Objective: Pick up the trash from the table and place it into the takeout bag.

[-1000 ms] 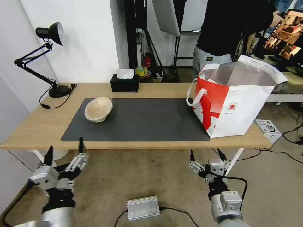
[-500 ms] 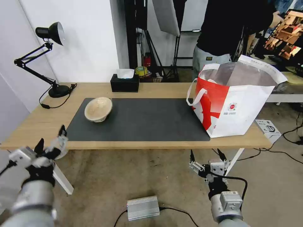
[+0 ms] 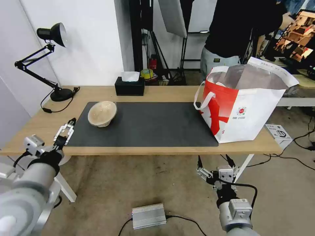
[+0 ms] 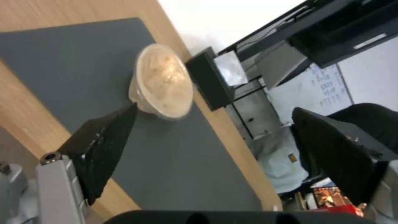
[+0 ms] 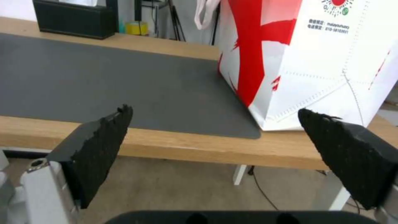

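Observation:
One piece of trash, a tan pulp bowl [image 3: 102, 113], lies tipped on its side at the left end of the dark grey mat [image 3: 147, 127] on the table [image 3: 170, 93]. My left gripper [image 3: 67, 129] hangs open over the table's front left edge, near the mat's corner and short of the bowl [image 4: 164, 82]. In the left wrist view the left gripper [image 4: 215, 108] is empty. The takeout bag [image 3: 244, 105] stands open at the table's right end. My right gripper [image 3: 213, 159] waits open in front of the table's front edge. In its wrist view the right gripper [image 5: 213, 109] faces the bag [image 5: 315, 59].
A black tissue box [image 3: 129, 86] sits at the table's back edge. A black desk lamp [image 3: 49, 59] stands at the back left with its cord on the wood. A silver box [image 3: 148, 215] and cables lie on the floor.
My left arm moved forward from in front of the table to over its front left edge, closer to the bowl. The right arm stayed still.

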You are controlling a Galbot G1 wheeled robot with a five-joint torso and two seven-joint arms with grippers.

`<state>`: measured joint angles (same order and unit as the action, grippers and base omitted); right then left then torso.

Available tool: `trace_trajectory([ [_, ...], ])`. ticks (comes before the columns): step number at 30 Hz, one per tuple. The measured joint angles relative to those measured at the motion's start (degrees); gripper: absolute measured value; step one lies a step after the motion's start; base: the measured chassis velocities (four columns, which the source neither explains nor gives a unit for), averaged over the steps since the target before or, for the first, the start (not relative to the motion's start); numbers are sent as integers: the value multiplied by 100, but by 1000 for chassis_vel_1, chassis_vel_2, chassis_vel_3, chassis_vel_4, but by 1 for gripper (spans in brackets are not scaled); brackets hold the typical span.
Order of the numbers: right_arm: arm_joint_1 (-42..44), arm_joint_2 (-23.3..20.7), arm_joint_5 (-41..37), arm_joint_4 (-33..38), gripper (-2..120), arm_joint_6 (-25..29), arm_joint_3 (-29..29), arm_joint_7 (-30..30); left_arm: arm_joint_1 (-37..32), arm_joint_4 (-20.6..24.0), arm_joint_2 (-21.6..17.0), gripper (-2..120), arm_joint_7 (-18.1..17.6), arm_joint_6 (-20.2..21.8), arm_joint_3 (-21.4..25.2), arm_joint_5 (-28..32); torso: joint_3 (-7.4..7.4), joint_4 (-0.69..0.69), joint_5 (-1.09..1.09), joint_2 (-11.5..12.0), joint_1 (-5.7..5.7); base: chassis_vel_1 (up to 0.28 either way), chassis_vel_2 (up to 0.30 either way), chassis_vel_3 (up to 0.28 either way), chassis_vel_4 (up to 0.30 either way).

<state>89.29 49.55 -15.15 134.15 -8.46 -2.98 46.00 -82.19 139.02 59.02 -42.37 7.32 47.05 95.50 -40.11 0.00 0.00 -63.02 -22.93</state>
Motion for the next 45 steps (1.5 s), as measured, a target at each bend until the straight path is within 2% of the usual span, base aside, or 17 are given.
trace_trajectory([
  [9, 0, 0, 0, 0, 100, 0, 0, 0, 557, -458, -205, 100, -460, 103, -111, 543, 0, 1, 0, -1, 0, 0, 0, 0, 0],
  [16, 0, 0, 0, 0, 100, 0, 0, 1, 863, -771, -186, 100, -756, 93, -374, 449, 0, 1, 0, -1, 0, 0, 0, 0, 0],
  [26, 0, 0, 0, 0, 100, 0, 0, 1, 1357, -1250, -215, 100, -952, 72, -826, 349, 0, 0, 0, -1, 0, 0, 0, 0, 0],
  [30, 0, 0, 0, 0, 100, 0, 0, 0, 1629, -1469, -326, 100, -1077, 72, -957, 431, 1, 1, 0, -1, 0, 0, 0, 0, 0],
  [34, 0, 0, 0, 0, 100, 0, 0, 0, 2020, -1744, -491, 100, -1473, 204, -1122, 708, 0, 0, -1, 0, 0, 0, 0, 0, 0],
  [39, 0, 0, 0, 0, 100, -1, 0, 0, 2356, -1974, -690, 100, -1679, 254, -1300, 881, 0, 1, 0, -1, 1, 0, 0, 0, 0],
  [45, 0, 0, 0, 0, 100, 0, 0, 0, 2625, -2183, -728, 100, -1739, 284, -1470, 966, 0, 0, 0, 0, 0, 0, 0, 0, 0],
])
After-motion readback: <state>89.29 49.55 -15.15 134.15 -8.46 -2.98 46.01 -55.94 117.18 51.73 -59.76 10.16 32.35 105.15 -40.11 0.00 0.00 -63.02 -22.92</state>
